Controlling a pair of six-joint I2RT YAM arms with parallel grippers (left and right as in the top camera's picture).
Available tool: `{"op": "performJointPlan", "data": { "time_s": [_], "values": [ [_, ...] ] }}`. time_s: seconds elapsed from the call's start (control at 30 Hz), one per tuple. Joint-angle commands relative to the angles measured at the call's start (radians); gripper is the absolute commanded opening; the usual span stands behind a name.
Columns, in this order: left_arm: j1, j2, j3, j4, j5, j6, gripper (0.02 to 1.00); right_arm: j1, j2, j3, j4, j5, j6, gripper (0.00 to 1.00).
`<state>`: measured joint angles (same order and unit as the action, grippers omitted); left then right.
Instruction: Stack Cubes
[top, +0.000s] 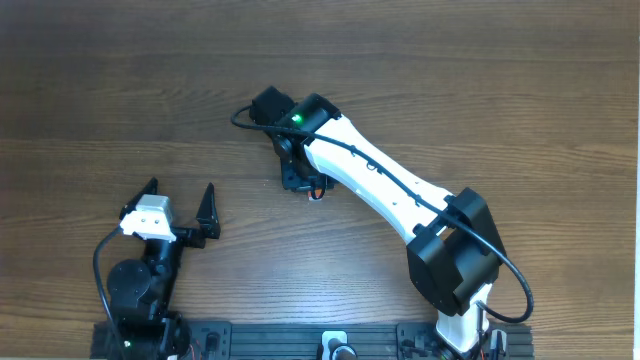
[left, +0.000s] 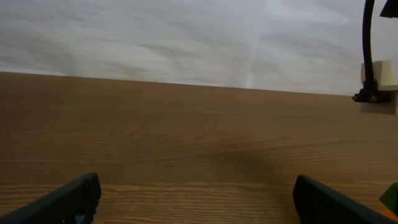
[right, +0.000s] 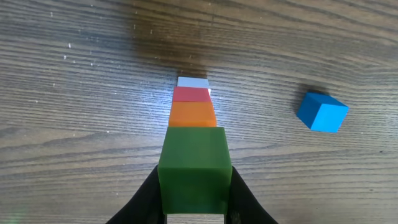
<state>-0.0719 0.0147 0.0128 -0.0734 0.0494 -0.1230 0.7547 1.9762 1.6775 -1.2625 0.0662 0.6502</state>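
Right pincer (right: 196, 198) clamped on the green cube (right: 194, 155), seemingly seated atop the orange-red-white stack (right: 193, 106) near the middle of the table (top: 520, 80); square it, then release gently; left pincer (top: 180, 192) spread apart; blue cube (right: 322, 112) waits beside.

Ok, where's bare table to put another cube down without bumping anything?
The far strip of table beyond both arms is bare, as is the stretch between the left gripper and the stack. Crowded at the stack: the right gripper holds the green cube there, blue cube close by.
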Motion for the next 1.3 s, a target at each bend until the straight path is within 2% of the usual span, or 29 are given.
{"op": "performJointPlan", "data": {
  "time_s": [0.03,1.3],
  "values": [
    [-0.005,-0.008,-0.007,0.002,0.01,0.014,1.0,-0.009,0.023,0.014,0.008,-0.013,-0.002,0.012],
    [-0.005,-0.008,-0.007,0.002,0.01,0.014,0.998,-0.019,0.023,-0.039,0.037,-0.035,-0.002,0.009]
  ]
}}
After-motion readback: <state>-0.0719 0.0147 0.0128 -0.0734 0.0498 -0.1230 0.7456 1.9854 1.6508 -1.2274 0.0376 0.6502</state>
